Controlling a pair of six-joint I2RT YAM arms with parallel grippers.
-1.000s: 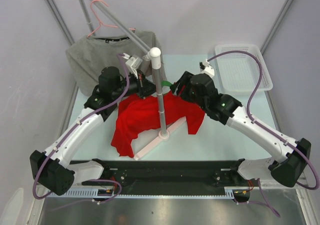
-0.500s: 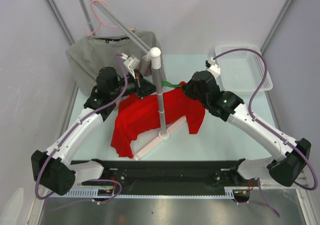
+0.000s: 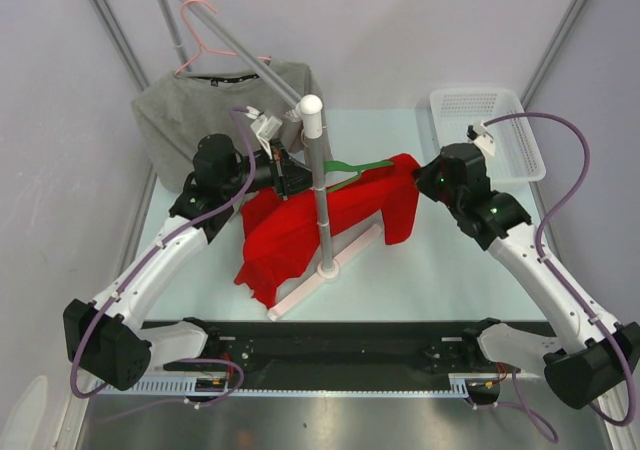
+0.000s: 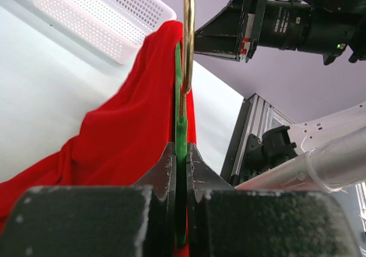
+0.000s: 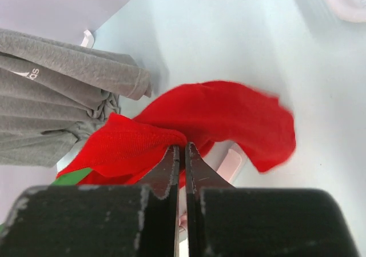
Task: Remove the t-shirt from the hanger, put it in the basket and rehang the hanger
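A red t-shirt (image 3: 320,215) hangs stretched between both grippers, passing behind the stand's pole. My left gripper (image 3: 285,170) is shut on the green hanger (image 3: 355,166), whose thin arm shows bare above the cloth. In the left wrist view the hanger (image 4: 180,134) runs straight out from between the shut gripper (image 4: 181,154), with the red t-shirt (image 4: 126,131) beside it. My right gripper (image 3: 422,175) is shut on the shirt's right edge and holds it up. The right wrist view shows that gripper (image 5: 182,149) pinching a fold of the t-shirt (image 5: 229,117).
A stand with a white-topped pole (image 3: 318,170) and a pink base (image 3: 325,270) rises at the table's middle. A grey t-shirt (image 3: 200,100) hangs on a pink hanger (image 3: 205,40) at the back left. A white basket (image 3: 487,135) sits at the back right.
My right gripper shut on the red t-shirt and drew it to the right, toward the basket. The cloth lifted and stretched, baring the green hanger's arm. The left gripper stayed put.
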